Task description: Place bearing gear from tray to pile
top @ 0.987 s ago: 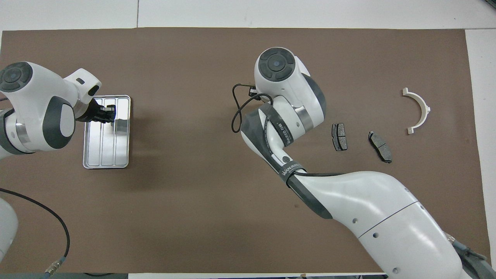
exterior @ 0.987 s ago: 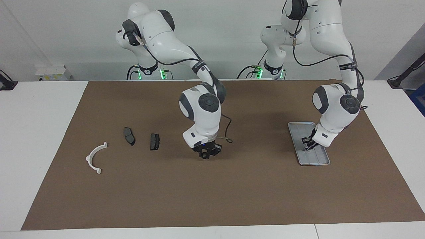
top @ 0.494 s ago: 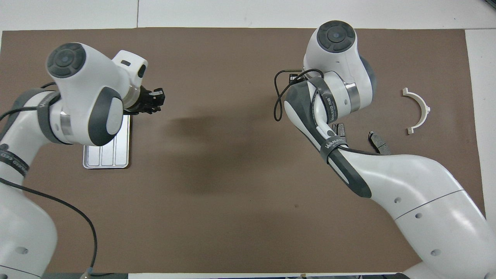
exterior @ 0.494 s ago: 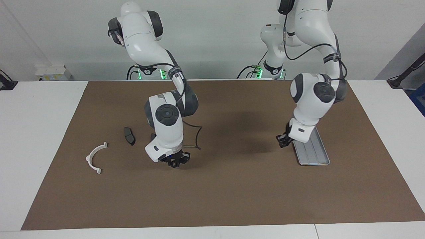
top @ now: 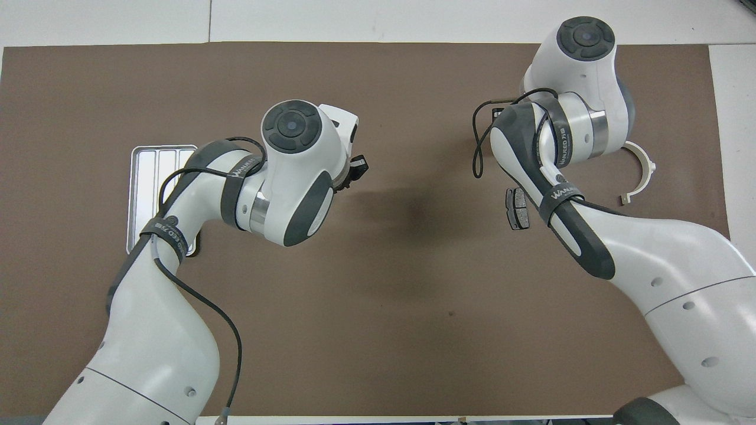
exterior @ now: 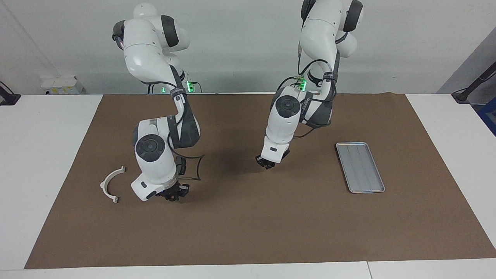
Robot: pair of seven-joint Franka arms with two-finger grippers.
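Note:
The silver tray [exterior: 360, 166] [top: 159, 159] lies toward the left arm's end of the table, and its ribbed floor shows bare. I cannot make out a bearing gear anywhere. The pile is at the right arm's end. It shows a white half-ring bracket [exterior: 111, 184] [top: 644, 171] and one dark pad [top: 517, 208], while the right arm hides the rest. My left gripper [exterior: 267, 163] [top: 356, 168] is partly closed and hangs over the middle of the mat, with nothing visible in it. My right gripper [exterior: 175, 192] hangs low over the mat beside the bracket.
A brown mat [exterior: 248, 232] covers the table between white margins. A loose black cable [exterior: 195, 170] loops from the right wrist. The right arm's wrist and forearm stand over the pile.
The left gripper left the tray and swung to the table's middle. The right gripper moved from the middle to the pile, and its arm now covers one dark pad.

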